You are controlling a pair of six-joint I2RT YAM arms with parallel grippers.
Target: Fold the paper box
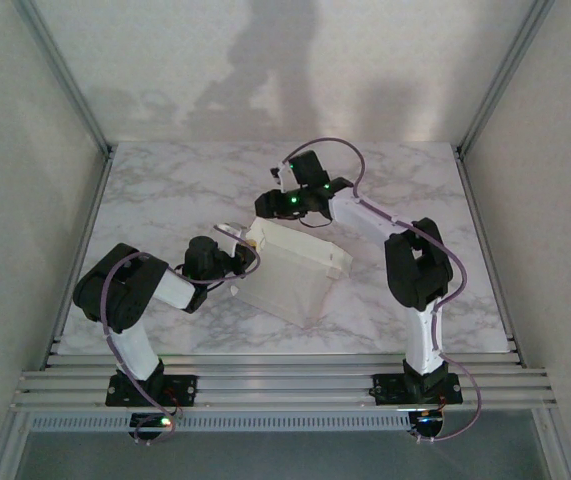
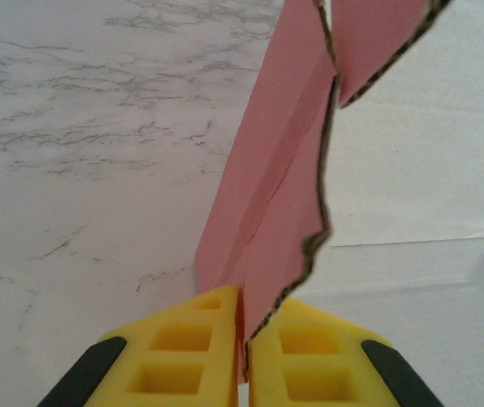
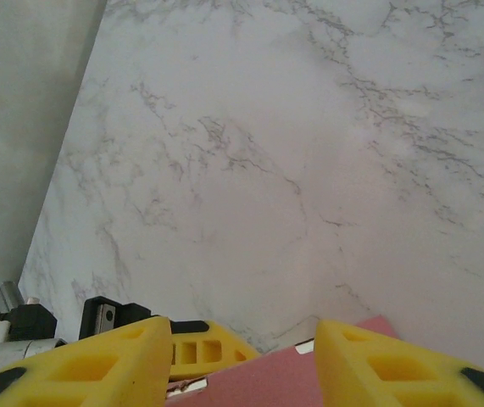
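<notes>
Left pincer (image 2: 242, 360): we see it clamped on a pink flap of the paper box (image 2: 267, 195).
Right pincer (image 3: 240, 339): we see it parted, just above a pink panel.
Box position: mid-tabletop (image 1: 165, 190), between both arms, off-white side up.

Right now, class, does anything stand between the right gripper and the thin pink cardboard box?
Nothing visible. The pink cardboard box shows between the open fingers of the right gripper; the left gripper clamps it.

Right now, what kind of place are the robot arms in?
Probably a robot lab work cell: a marble-patterned table, aluminium frame rails along its near edge, and plain white walls around it.
</notes>
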